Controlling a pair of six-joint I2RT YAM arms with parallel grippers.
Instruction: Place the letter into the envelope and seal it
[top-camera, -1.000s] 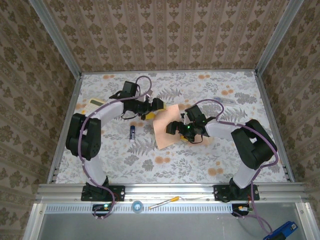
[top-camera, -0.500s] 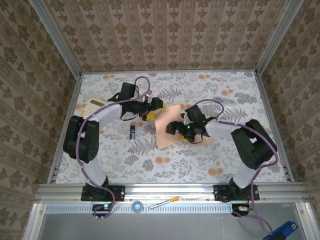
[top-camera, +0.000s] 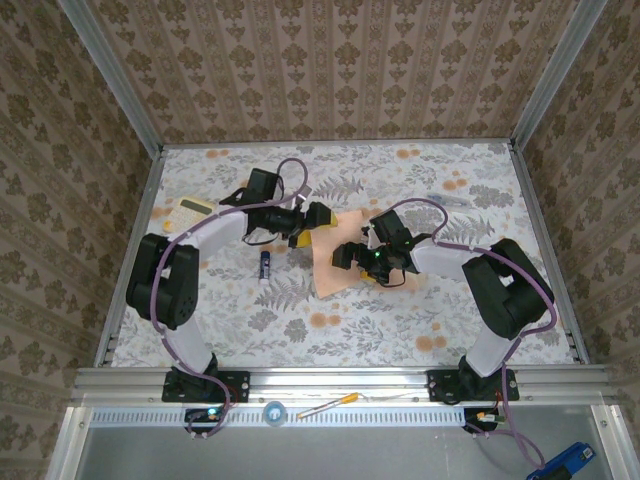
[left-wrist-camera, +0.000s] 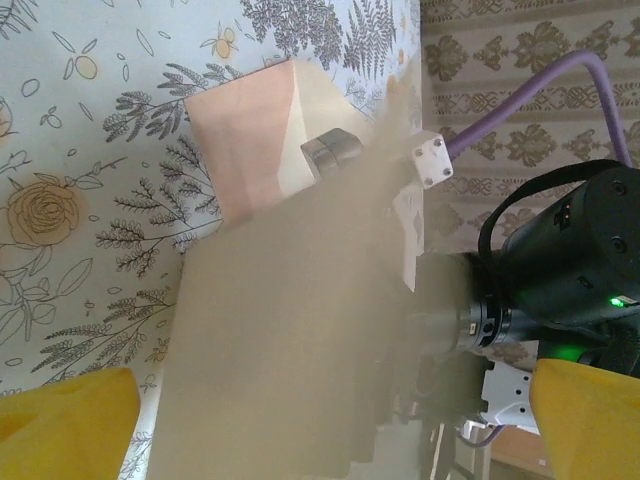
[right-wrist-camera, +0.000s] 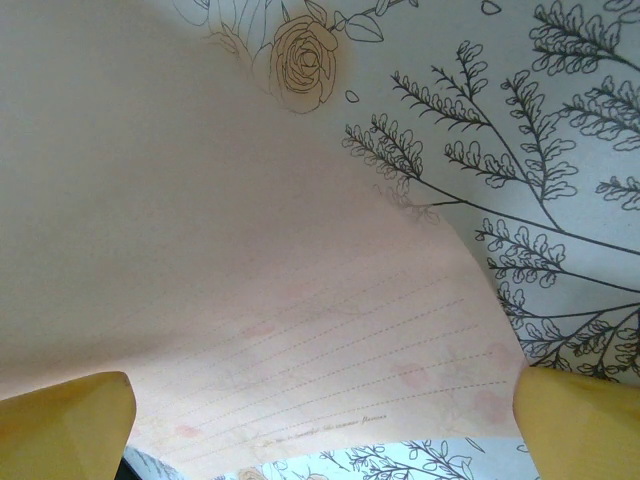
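Note:
The letter (top-camera: 330, 272), a salmon-pink sheet, lies mid-table between both arms. In the right wrist view the letter (right-wrist-camera: 330, 330) shows its dotted lines and curls up off the floral table, under my open right gripper (right-wrist-camera: 325, 430), whose yellow fingertips (right-wrist-camera: 65, 425) stand wide apart. From above, the right gripper (top-camera: 352, 265) hovers over the sheet's right side. The left gripper (top-camera: 312, 222) is at the sheet's upper-left corner, open. In the left wrist view a blurred tan sheet (left-wrist-camera: 300, 330) spans the open left gripper (left-wrist-camera: 330, 420). Beyond it lies the envelope (left-wrist-camera: 245, 145), its flap (left-wrist-camera: 310, 115) paler.
A small blue-and-white tube (top-camera: 264, 263) lies left of the letter. A yellowish pad (top-camera: 190, 207) sits at the far left and a thin pale object (top-camera: 447, 200) at the back right. Metal frame rails (top-camera: 130, 250) bound the floral table (top-camera: 400, 330).
The left arm has moved only slightly, its gripper still over the pink sheet's upper-left corner. The right arm has stayed put. Both grippers remain open.

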